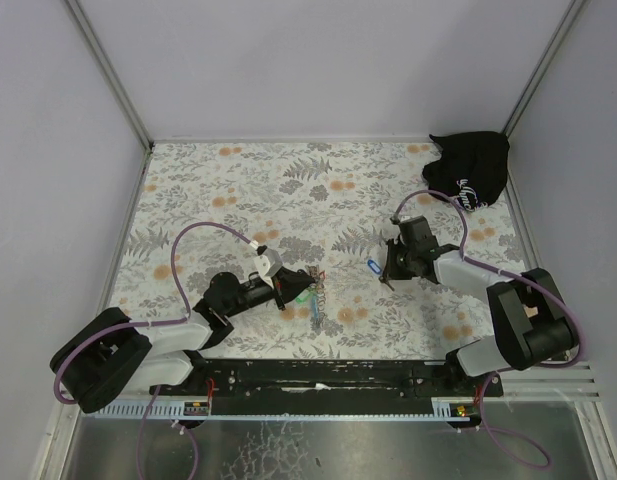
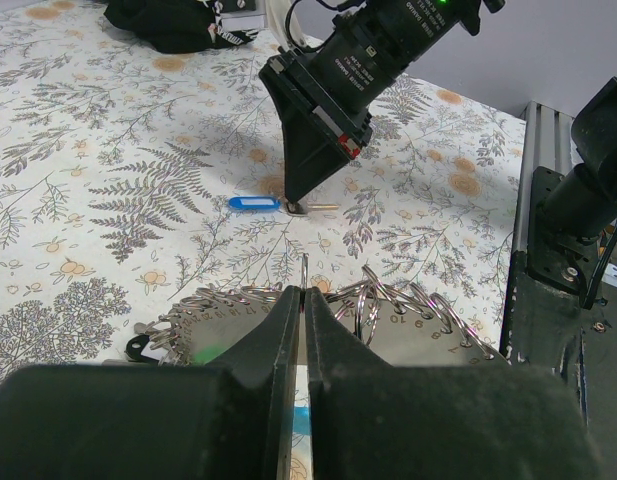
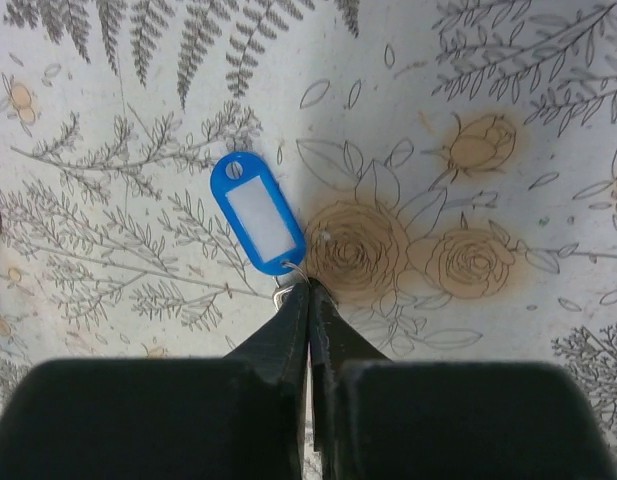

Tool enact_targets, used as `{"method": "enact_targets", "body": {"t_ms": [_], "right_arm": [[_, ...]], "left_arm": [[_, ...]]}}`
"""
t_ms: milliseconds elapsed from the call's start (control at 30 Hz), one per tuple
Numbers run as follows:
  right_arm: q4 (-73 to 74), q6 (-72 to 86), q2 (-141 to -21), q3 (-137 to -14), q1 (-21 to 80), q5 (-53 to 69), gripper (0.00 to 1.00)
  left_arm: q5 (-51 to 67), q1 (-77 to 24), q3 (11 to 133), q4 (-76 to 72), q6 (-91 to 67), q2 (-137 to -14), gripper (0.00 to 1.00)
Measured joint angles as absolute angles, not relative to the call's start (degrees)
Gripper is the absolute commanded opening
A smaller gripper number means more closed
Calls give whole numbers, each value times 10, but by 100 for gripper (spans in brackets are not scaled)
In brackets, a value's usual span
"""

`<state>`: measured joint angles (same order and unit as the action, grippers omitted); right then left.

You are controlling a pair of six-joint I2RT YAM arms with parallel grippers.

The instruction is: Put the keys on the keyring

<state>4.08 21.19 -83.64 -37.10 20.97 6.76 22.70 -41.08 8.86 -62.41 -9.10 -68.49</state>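
The keyring hangs from my left gripper above mid-table as a bundle of metal, green and light-blue parts. In the left wrist view it shows a numbered metal plate with several wire rings. My left gripper is shut on one thin ring that stands up between its tips. A key with a blue tag lies flat on the floral cloth. My right gripper is shut on the metal piece at the tag's near end. Its metal blade sticks out beside the tips.
A black cloth bag lies in the far right corner. The black base rail runs along the near edge. Grey walls close in the table on three sides.
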Motion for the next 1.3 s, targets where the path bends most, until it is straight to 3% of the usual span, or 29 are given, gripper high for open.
{"method": "enact_targets", "body": {"t_ms": [367,667,933,1300], "right_arm": [[122,209,-815,-411,216,80,0],[239,211,-856,-536,307,-48,0],[373,220,-918,-610,328,-187,0],[493,204,-932,-657,329,-235,0]], "left_arm": [[227,-411,89,-624,-91,-685,0],[227,-411,89,-624,-91,-685,0],[227,-411,89,-624,-91,-685,0],[227,-411,89,-624,-91,-685,0]]}}
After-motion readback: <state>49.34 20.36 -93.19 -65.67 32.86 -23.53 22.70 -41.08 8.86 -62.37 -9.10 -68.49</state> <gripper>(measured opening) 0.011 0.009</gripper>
